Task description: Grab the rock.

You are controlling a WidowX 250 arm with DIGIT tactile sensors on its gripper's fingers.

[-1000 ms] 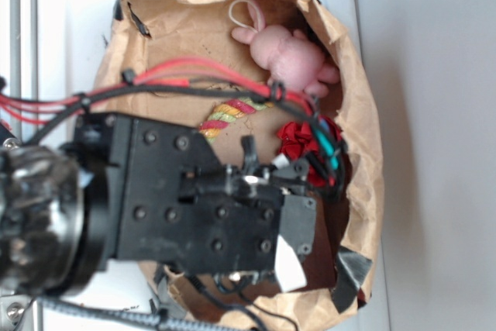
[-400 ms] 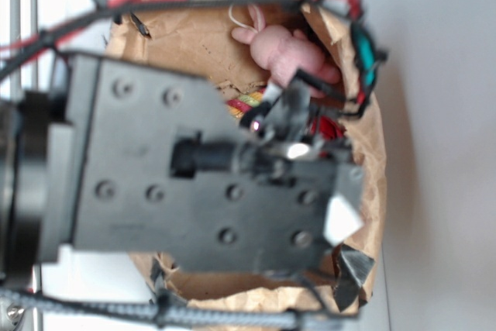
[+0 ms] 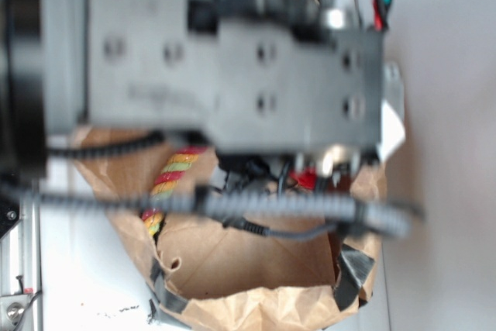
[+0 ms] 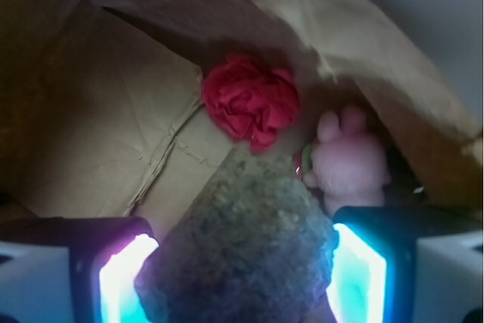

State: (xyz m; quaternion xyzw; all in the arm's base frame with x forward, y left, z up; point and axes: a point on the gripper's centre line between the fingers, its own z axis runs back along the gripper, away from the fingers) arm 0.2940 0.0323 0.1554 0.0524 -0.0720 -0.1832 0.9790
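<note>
The rock [image 4: 243, 226], a rough grey-brown lump, fills the lower middle of the wrist view. My gripper [image 4: 240, 270] is shut on it: the glowing left pad [image 4: 121, 277] and right pad [image 4: 361, 274] press its two sides. It hangs above the brown paper floor of the bag [image 4: 91, 134]. In the exterior view my arm [image 3: 225, 60] is a large blurred dark block across the top half, and it hides the rock and the fingertips.
A red ruffled fabric flower [image 4: 251, 100] and a pink plush toy [image 4: 349, 158] lie beyond the rock against the bag's crumpled wall [image 4: 363, 43]. A striped rope [image 3: 167, 180] shows under the arm. The bag's near rim [image 3: 256, 304] has black tape [image 3: 353, 273].
My arm has risen towards the exterior camera and up the frame, growing larger and blurrier. It now covers the plush toy and most of the flower there.
</note>
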